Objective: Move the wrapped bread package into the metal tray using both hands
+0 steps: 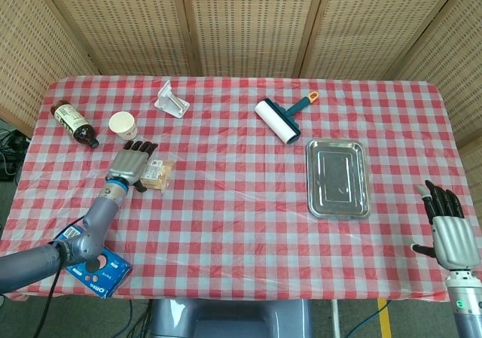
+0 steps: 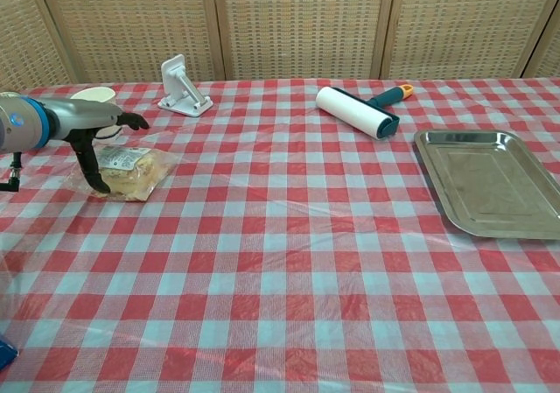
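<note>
The wrapped bread package (image 1: 157,174) lies on the checked tablecloth at the left, also in the chest view (image 2: 133,171). My left hand (image 1: 129,165) hovers over the package's left end with its fingers spread and holds nothing. In the chest view that left hand (image 2: 94,139) has its thumb pointing down at the package's left edge. The empty metal tray (image 1: 338,178) sits far to the right (image 2: 490,183). My right hand (image 1: 452,232) stays open over the table's right front corner, away from everything, and does not show in the chest view.
A paper cup (image 1: 123,124) stands and a dark bottle (image 1: 74,123) lies just behind my left hand. A white bracket (image 1: 172,99) and a lint roller (image 1: 277,120) lie further back. A blue cookie box (image 1: 94,263) rests at the left front edge.
</note>
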Tool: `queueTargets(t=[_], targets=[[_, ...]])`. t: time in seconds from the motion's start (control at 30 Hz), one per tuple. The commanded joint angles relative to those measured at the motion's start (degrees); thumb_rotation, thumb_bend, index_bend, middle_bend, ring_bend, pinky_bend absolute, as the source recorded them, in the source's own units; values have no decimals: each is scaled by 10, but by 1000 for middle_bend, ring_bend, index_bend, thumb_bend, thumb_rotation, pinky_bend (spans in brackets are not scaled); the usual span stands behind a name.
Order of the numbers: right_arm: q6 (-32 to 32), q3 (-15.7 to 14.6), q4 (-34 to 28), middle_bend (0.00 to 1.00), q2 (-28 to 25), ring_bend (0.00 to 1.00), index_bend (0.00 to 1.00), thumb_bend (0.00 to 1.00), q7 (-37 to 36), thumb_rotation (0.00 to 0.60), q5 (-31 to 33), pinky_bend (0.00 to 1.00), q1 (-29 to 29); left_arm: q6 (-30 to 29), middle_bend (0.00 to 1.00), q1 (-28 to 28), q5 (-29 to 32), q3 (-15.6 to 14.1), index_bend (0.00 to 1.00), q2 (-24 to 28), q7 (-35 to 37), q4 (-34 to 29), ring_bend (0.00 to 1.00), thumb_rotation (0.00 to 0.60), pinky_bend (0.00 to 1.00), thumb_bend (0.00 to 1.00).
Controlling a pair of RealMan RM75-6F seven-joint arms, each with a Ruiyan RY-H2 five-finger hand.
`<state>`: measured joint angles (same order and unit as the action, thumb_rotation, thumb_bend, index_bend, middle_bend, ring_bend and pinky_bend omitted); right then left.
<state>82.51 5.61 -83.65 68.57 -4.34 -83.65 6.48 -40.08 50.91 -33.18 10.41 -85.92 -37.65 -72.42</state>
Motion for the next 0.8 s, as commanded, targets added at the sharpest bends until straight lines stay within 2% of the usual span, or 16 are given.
queueTargets(t=[0.03,0.17,0.23,0.3,0.37,0.53,0.8], targets=[[-2,1,3,0,1,0,0,66,-3,600,3,0,0,10,0,14,10,-17,113,-23,3,28,0,600,71,118],[0,2,6,0,1,0,0,66,-8,600,5,0,-1,4,12,17,7,-26,206,-36,7,44,33,600,186,165],[3,2,6,0,0,0,0,66,-12,600,4,0,-2,-2,75,17,-1,-30,291,-46,12,55,90,600,244,270],[7,2,5,0,-1,0,0,66,-15,600,0,0,-3,-9,193,17,-12,-32,438,-54,18,62,183,600,329,423],[13,2,5,0,-2,0,0,66,-18,600,-3,0,-4,-26,251,12,-31,-29,507,-64,32,66,230,600,364,492],[19,2,6,0,-2,0,0,66,-25,600,-8,0,-6,-79,288,-6,-113,-16,550,-61,92,42,262,600,389,533],[18,0,2,0,-4,0,0,66,-29,600,-13,0,-5,-123,287,-6,-177,2,549,-34,112,-23,262,600,384,530]])
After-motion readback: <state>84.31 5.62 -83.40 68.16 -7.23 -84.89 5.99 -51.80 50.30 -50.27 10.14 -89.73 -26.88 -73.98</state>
